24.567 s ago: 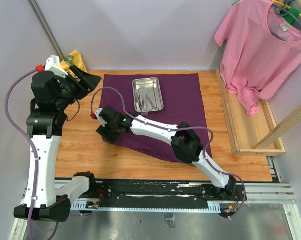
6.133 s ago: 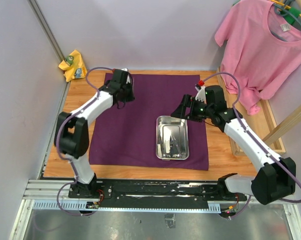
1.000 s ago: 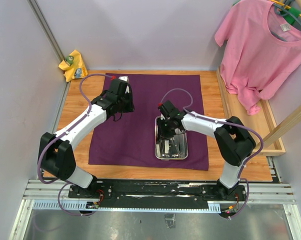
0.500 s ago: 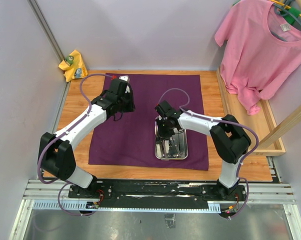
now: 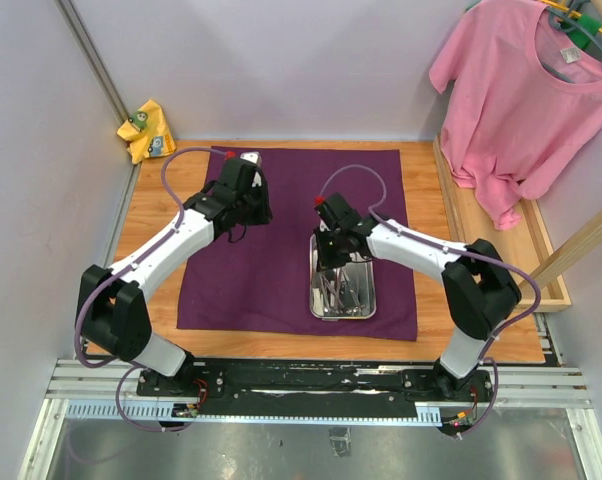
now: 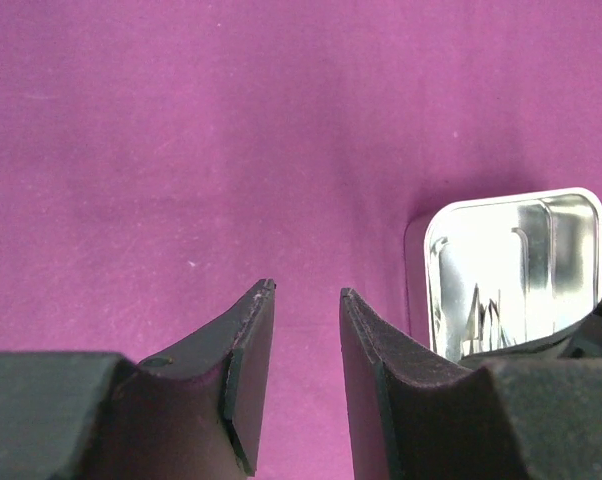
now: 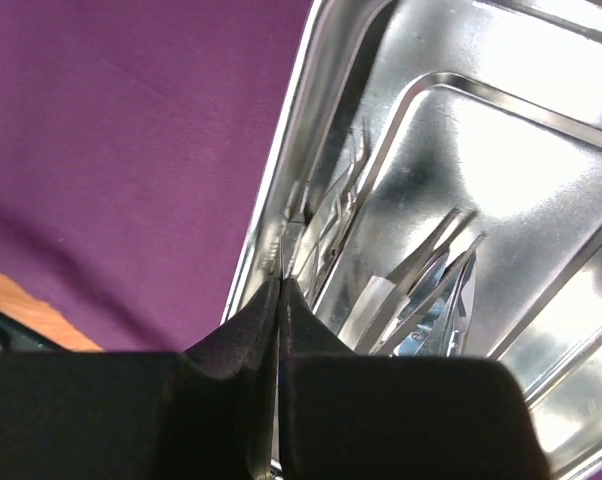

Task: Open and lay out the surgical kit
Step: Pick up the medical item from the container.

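Your right gripper (image 7: 279,283) has its jaws pressed flat together with no gap. The tips are down inside the steel tray (image 7: 541,150), right against its left inner wall. Slim metal instruments (image 7: 436,265) lie in a loose bundle just beside the tips, with one thin piece running up toward them. You can't tell from the wrist view whether anything is actually pinched. The top view doesn't settle it either, since the wrist covers the tray's far-left corner and hides the fingertips. It only gives you placement: the tray is flat, long side running near to far, on the right half of the purple cloth (image 5: 291,175), close to the cloth's near edge. Your left gripper (image 6: 307,290) is part open with a narrow gap and nothing between the pads, over bare cloth. Its wrist view catches the tray's short end at the right. The top view puts that gripper over the far-left part of the cloth, well apart from the tray. The cloth is spread flat on the wooden table (image 5: 419,175). Only the top view shows the rest: a yellow rag (image 5: 146,130) at the far-left corner, off the cloth, and a pink T-shirt (image 5: 526,90) hanging at the right over a wooden frame (image 5: 459,245).
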You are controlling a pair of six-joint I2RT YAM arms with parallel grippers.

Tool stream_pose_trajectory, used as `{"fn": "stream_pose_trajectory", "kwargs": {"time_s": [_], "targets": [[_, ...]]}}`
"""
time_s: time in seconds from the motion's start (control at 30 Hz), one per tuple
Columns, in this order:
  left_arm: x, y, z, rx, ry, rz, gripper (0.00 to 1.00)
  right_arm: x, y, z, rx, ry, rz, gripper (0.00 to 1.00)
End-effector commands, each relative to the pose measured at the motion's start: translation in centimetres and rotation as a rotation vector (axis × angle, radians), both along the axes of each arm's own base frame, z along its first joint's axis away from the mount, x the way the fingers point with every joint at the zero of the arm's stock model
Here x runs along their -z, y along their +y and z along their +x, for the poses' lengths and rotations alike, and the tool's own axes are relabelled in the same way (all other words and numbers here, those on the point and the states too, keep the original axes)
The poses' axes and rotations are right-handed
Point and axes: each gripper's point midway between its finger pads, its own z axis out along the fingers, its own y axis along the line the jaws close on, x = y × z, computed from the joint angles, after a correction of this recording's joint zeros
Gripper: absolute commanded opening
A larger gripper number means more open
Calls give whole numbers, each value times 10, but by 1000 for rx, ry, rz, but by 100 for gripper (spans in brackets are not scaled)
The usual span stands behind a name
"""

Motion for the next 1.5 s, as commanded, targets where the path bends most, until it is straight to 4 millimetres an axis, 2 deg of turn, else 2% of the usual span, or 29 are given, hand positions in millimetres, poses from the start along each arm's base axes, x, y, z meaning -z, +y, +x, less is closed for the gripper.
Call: {"fn": "stream_pose_trajectory", "kwargs": {"time_s": [0.0,0.2,0.37,0.53,0.73,0.9,1.03,1.2,1.47], "targets": [[-24,-5,-2,20,-57,-26,37,-29,9,-1,-10,-38,87,1],[-22,-5,-10,26,-51,-33,37,-37,3,2,35,-34,156,1],[-17,-8,-21,48,-35,-46,37,-51,2,8,74,-35,276,1],[-19,-14,-37,101,-30,-92,36,-74,-2,19,102,-34,429,1],[-31,-34,-61,220,-36,-214,37,-106,-12,33,124,-54,588,1],[-35,-45,-74,239,-29,-222,38,-98,-25,39,215,-23,514,1],[-33,-54,-80,222,-29,-144,40,-90,-36,47,324,1,437,1],[-32,-82,-95,270,-37,-69,48,-97,-43,58,421,12,383,1],[-21,-113,-114,334,-45,24,49,-104,-42,62,476,41,367,1]]}}
